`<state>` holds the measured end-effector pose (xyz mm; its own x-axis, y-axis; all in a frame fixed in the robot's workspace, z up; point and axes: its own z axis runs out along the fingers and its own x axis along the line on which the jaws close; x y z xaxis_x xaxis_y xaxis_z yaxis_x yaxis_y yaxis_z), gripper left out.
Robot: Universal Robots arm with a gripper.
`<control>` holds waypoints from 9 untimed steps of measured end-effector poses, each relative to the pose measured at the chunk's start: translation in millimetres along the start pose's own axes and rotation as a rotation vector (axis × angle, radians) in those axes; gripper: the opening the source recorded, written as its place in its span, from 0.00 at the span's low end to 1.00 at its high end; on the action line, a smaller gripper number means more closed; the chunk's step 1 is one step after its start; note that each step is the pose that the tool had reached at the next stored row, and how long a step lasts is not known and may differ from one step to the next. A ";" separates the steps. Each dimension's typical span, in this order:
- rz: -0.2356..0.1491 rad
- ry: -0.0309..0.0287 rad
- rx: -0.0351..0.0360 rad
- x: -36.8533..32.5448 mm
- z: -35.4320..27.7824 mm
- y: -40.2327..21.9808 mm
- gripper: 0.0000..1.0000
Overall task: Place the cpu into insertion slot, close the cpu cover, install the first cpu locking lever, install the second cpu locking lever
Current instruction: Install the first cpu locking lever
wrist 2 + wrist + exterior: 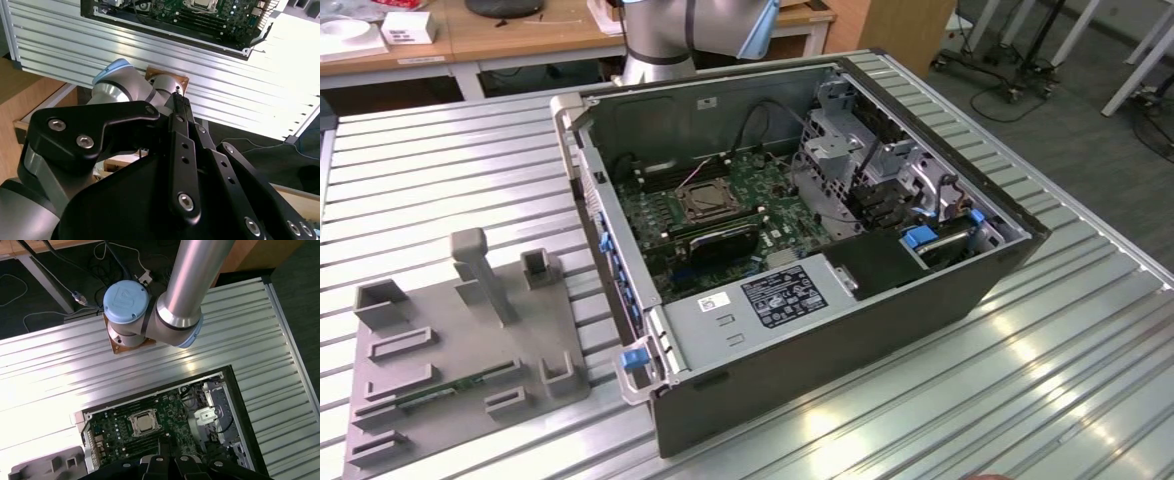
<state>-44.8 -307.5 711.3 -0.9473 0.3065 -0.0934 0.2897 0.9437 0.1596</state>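
The insertion slot (143,423) sits on the green motherboard inside the open computer case (854,330). A pale silvery-tan square, the cpu (144,424), lies in the slot's middle, and it also shows as a tan square, the cpu (699,203), in the exterior view. The cpu cover (133,419) appears as a silvery frame lying flat around the chip. The locking levers are too small to make out. My gripper (177,98) hangs high above the table near the arm's base (127,302), well away from the case, its black fingers drawn together to one tip with nothing between them.
The case lies on its side on a slatted aluminium table (1067,380). A grey fixture plate (454,360) with upright posts and a green memory stick (454,388) stands at the exterior view's left. Drive cages and cables (881,180) crowd the case beside the motherboard.
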 end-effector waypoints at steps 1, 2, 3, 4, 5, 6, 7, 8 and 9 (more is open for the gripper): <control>0.000 0.0000 -0.0001 0.2 1.8 -0.3 0.11; 0.000 -0.0001 -0.0001 0.3 3.5 -0.6 0.11; 0.000 -0.0001 -0.0002 0.4 3.9 -0.7 0.11; 0.000 -0.0001 -0.0002 0.4 3.9 -0.7 0.11; 0.000 -0.0001 -0.0002 0.4 3.9 -0.7 0.11; 0.000 -0.0001 -0.0001 0.4 3.9 -0.7 0.11; 0.000 0.0000 0.0001 0.4 4.2 -0.7 0.11; 0.000 -0.0001 0.0001 0.5 5.8 -0.9 0.11; 0.000 -0.0001 0.0000 0.7 7.6 -1.2 0.11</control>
<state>-44.8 -307.5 703.5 -0.9473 0.3066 -0.0935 0.2897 0.9437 0.1596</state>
